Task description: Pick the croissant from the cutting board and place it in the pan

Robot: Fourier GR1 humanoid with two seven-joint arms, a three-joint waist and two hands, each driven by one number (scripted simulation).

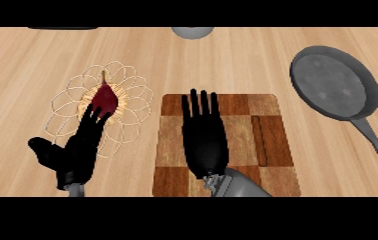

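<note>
The robot's black right hand [204,139] lies flat over the checkered brown wooden cutting board [273,134], fingers straight and spread a little, pointing away from the robot, its grey forearm coming up from the lower edge. Its palm covers the middle-left of the board, and no croissant can be seen from here; it may be under the hand, I cannot tell. Just right of the hand a narrow dark-brown strip [259,140] runs lengthwise along the board.

The black left hand [74,151] sits to the left of the board, open too, thumb stuck out to the side, fingertips reaching over the near edge of a round wire trivet of looping petals [133,91] on the pale wooden counter [221,59]. A dark red, teardrop-shaped pear [105,98] rests at the trivet's centre, just beyond those fingertips.

Well off to the right is the round grey frying pan [328,84], nothing in it, handle pointing toward the near right. A grey rounded object [193,31] shows at the far edge.
</note>
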